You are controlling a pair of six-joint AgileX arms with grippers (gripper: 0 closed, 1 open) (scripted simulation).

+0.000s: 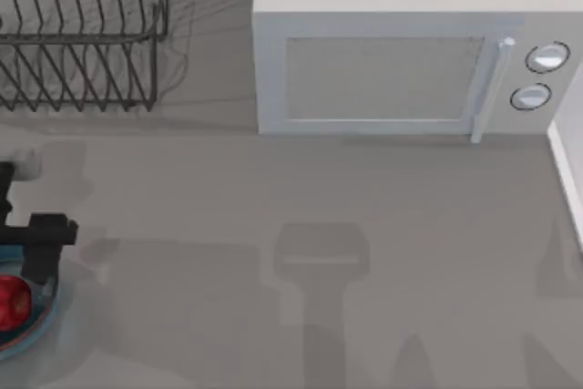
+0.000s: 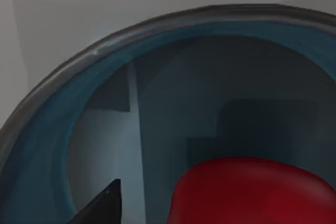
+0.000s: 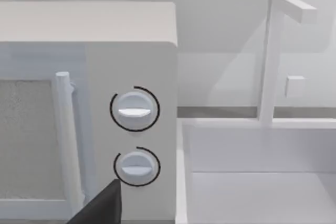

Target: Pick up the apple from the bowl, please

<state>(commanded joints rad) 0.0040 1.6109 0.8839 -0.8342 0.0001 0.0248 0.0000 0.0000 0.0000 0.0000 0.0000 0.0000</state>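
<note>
Item 1, task object: small, round, glossy red apple (image 1: 11,301), lying inside the shallow translucent blue bowl with a thin dark rim (image 1: 46,320), at the near left edge of the table in the top view. You can see the same apple (image 2: 252,192) low in the left wrist view, resting on the floor of the bowl (image 2: 47,145), not lifted.

Item 2, left gripper (image 1: 41,248): black two-finger claw on your left arm, hanging directly over the bowl's far-right side, just beside the apple. One dark fingertip (image 2: 102,208) shows in the left wrist view, inside the bowl and apart from the fruit. You cannot tell how wide the claw stands, and nothing shows it having hold of the apple.

Item 3, right arm: parked off to the right; its wrist camera faces the microwave's two round dials (image 3: 135,109) and a white sink basin (image 3: 252,192) beside them. The spread of that claw cannot be told either.

Item 4, surroundings: white box microwave with vertical door handle (image 1: 383,70) at the far centre-right; dark wire dish rack (image 1: 82,34) at the far left; grey table top (image 1: 319,198).

Progress, as a judgement: the approach looks largely made, with the claw down at the bowl. Left for you: centre the fingers round the apple, close on it, and raise it clear of the rim
</note>
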